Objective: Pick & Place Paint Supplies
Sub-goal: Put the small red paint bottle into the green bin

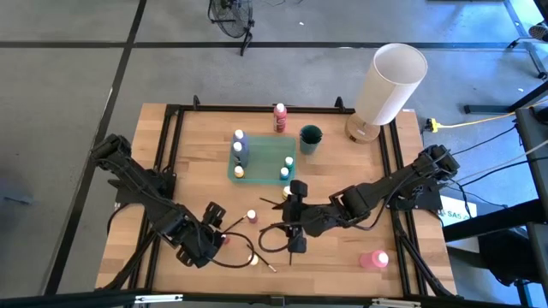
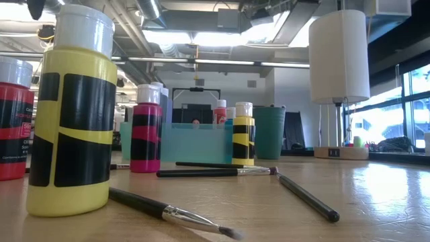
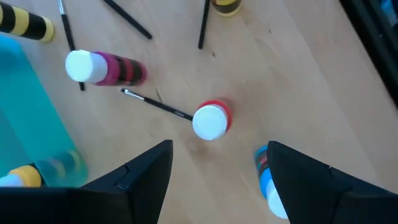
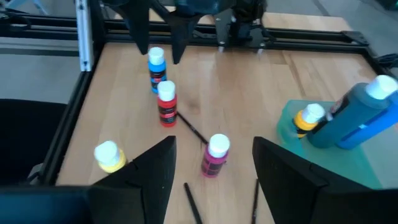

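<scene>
You've got left tool (image 3: 217, 171) jaws apart, empty, hovering over red bottle (image 3: 211, 119), upright on table (image 3: 298, 74), dead ahead btwn fingers. Right tool (image 4: 214, 171) apart, empty, nearer pink bottle (image 4: 216, 154).

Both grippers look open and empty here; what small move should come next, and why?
Probably lower the left gripper onto the red bottle. Its fingers are open and empty, and the bottle stands upright on the table just ahead of them, outside the teal tray. The right gripper hovers open over the brushes.
</scene>
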